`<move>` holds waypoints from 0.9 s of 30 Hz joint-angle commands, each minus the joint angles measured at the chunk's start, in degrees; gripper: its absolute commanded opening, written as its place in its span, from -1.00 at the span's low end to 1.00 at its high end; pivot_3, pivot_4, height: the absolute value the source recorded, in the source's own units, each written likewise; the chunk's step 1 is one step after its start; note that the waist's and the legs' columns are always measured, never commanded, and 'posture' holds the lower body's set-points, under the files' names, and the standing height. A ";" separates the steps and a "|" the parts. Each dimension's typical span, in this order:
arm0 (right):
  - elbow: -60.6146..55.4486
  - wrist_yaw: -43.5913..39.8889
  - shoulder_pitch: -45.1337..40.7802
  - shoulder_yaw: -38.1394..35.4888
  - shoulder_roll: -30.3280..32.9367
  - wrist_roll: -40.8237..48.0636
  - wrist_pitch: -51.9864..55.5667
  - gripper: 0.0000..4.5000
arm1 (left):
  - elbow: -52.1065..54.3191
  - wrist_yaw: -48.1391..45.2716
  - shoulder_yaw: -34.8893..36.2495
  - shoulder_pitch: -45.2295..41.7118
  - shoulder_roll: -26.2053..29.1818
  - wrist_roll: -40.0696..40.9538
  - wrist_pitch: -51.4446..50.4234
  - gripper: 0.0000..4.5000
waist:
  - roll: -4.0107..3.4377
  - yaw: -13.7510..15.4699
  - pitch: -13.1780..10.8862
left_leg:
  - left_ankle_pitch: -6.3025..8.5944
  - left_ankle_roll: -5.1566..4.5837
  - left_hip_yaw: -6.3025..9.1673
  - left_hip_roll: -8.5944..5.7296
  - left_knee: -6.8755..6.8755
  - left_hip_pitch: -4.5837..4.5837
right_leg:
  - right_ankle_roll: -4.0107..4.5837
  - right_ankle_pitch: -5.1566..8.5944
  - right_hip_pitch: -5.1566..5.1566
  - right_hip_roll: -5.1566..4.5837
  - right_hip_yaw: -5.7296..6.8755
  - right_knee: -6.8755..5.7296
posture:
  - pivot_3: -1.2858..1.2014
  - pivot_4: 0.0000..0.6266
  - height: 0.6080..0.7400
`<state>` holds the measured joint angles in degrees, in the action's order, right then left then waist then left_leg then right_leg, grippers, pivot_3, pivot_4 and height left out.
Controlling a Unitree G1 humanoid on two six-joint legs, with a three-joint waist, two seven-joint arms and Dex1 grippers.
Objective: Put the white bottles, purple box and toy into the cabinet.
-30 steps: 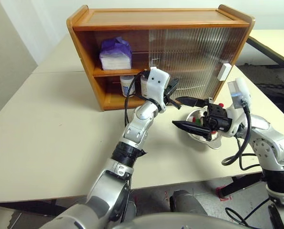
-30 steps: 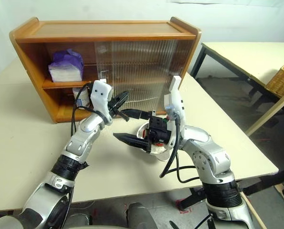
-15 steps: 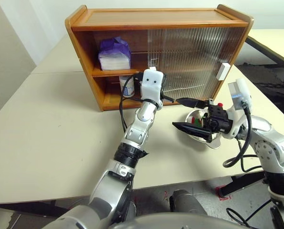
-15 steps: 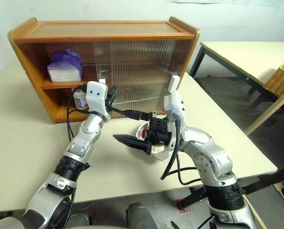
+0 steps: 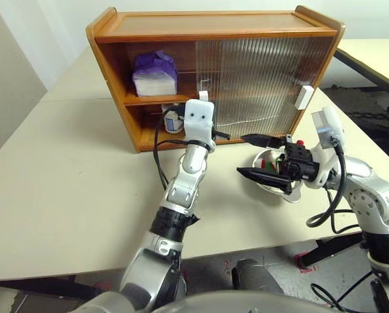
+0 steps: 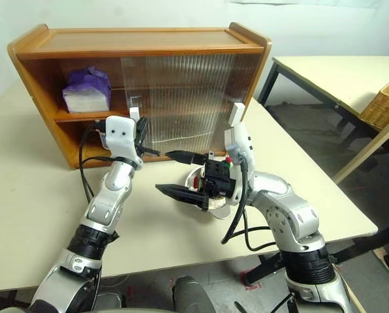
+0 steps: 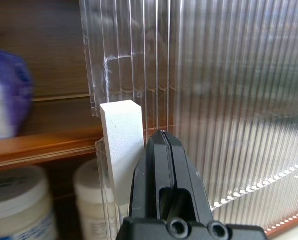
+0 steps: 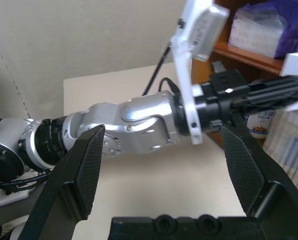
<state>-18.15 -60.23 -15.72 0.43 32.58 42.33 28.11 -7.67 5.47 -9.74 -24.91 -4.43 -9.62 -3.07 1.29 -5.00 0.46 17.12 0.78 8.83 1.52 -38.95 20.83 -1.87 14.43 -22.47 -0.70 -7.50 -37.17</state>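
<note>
The cabinet [image 5: 214, 23] stands at the back of the table, its left side uncovered. On its upper shelf lies the purple box [image 5: 155, 73]. Two white bottles [image 7: 19, 205] stand on the lower shelf, one partly behind the ribbed sliding door [image 5: 260, 78]. My left gripper [image 7: 161, 136] is shut, its tips pressed beside the door's white handle [image 7: 120, 135]. My right gripper [image 5: 240, 154] hangs open in front of a steel bowl [image 5: 292, 194], pointing left with nothing between its fingers. The toy [image 5: 267, 163] lies in that bowl, mostly hidden by the gripper.
A second white handle [image 5: 305, 97] sits at the door's right end. Another table [image 6: 331, 72] stands to the right across a gap, with a wicker basket [image 6: 385, 104] further right. Bare tabletop [image 5: 70, 169] lies left of my left arm.
My left gripper has swung left along the cabinet front to the white handle, and the sliding door has edged left with it. The right arm has stayed still.
</note>
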 commanded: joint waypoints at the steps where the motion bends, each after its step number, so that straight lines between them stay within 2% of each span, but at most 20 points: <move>1: 0.63 -0.89 -1.18 0.14 0.36 0.33 0.89 1.00 | 2.47 1.19 0.91 1.58 0.23 -1.06 -2.21 -0.99 | 0.00 0.18 0.00 | 0.00 0.00 0.00 0.00 0.00 0.00 | 0.00 0.00 0.00 0.00 0.00 0.00 | -0.08 -1.00 1.00; 18: 2.84 -3.14 -2.75 1.42 -0.71 -0.69 0.59 1.00 | 12.58 5.78 6.03 7.49 2.37 -2.90 -7.77 -0.99 | 0.01 1.42 -0.01 | -0.01 0.02 -0.02 0.00 0.05 -0.10 | 0.35 -0.20 0.02 0.00 -0.01 -0.01 | -0.05 -1.00 1.00; 27: 3.73 -3.89 -3.28 1.57 -1.22 -1.15 0.33 1.00 | 14.57 9.35 11.68 8.45 3.79 -2.72 -9.09 -0.99 | 0.02 1.93 -0.01 | -0.01 0.03 -0.02 0.00 0.10 -0.14 | 0.51 -0.30 0.02 0.00 -0.02 -0.01 | -0.04 -1.00 1.00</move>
<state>-14.92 -63.75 -18.28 1.22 31.49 41.88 28.67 6.00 13.51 -0.03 -17.13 -1.05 -11.89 -11.30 1.31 -3.07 0.45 17.11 0.81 8.80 1.52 -38.84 20.68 -1.35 14.13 -22.45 -0.70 -7.52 -37.18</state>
